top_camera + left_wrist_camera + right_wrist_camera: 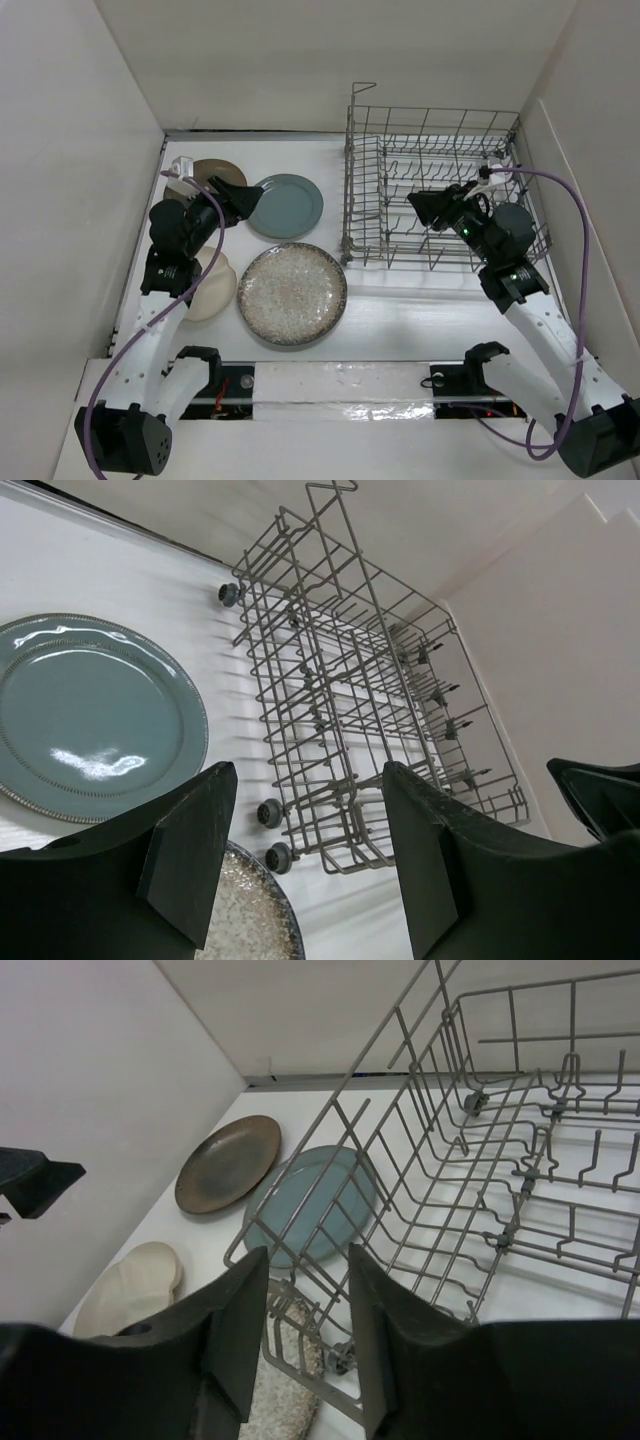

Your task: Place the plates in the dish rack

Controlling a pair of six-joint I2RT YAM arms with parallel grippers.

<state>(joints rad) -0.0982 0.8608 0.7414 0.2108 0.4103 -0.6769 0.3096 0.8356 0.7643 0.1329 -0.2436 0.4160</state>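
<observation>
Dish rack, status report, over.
Left gripper open, empty, by the grey-blue plate. Right gripper open, empty, over the dish rack. Rack empty; speckled plate, brown plate, cream plate on table too.

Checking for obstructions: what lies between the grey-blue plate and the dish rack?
Only bare white table lies between the grey-blue plate and the dish rack, as the top external and left wrist views both show.
</observation>
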